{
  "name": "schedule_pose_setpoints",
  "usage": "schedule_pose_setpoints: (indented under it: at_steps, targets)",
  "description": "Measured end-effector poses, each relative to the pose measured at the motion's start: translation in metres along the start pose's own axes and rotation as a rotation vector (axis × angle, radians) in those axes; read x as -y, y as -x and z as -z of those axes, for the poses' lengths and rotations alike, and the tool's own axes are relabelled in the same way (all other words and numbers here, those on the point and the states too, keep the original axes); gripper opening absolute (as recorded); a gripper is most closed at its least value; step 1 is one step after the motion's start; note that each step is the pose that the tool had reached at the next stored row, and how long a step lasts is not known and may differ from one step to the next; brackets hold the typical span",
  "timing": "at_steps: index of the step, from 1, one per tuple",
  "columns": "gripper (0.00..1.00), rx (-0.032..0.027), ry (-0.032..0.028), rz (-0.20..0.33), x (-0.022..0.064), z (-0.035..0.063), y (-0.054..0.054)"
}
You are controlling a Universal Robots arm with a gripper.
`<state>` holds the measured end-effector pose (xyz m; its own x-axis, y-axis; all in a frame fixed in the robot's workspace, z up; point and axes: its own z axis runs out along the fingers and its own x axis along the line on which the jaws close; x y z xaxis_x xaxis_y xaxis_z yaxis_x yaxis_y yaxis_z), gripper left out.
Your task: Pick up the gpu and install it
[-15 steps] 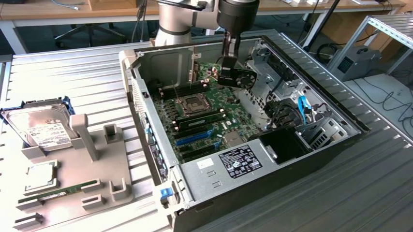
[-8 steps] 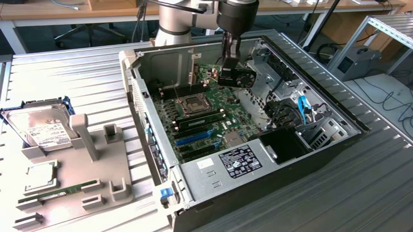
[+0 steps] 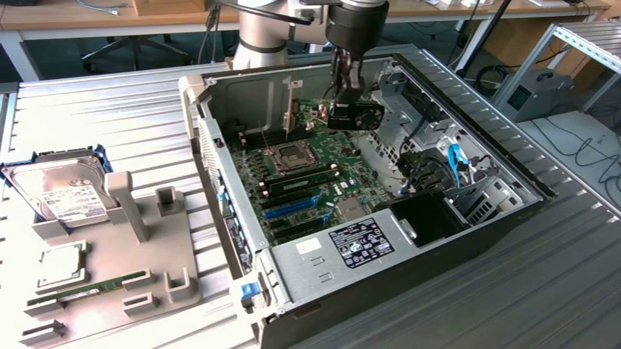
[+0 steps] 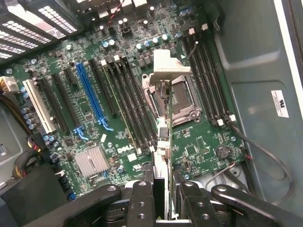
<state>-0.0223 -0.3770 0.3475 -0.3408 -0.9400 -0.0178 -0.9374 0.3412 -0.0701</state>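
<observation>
1. At the exterior view's left, a grey holder (image 3: 116,291) on the desk (image 3: 126,116) carries a hard drive (image 3: 60,193) propped at its far end and a memory stick (image 3: 83,291) lying near its front; the moulded seats probably keep each part at a fixed, reachable spot
2. Mid-view, the computer case (image 3: 505,218) lies on its side with the open face up, so the motherboard (image 3: 321,182) faces upward and a card can come down into it from above
3. Over the board's far part, the gripper (image 3: 345,98) pinches the gpu (image 3: 354,116), which hangs edge-down, clear of the board and seated in no slot
4. From the wrist, the card runs edge-on away from the fingers (image 4: 142,203), its bracket (image 4: 169,66) leading; the blue slot (image 4: 90,94) stands empty off to one side
5. Rightmost, a blue cable (image 3: 456,163) sits in the drive cage, apart from the card
</observation>
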Motion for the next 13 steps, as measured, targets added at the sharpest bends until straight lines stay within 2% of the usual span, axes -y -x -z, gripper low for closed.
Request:
schedule_pose_setpoints:
  at_steps: [13]
  targets:
    - [0.26, 0.0049, 0.0012, 0.072, 0.0000, -0.0004, 0.0000]
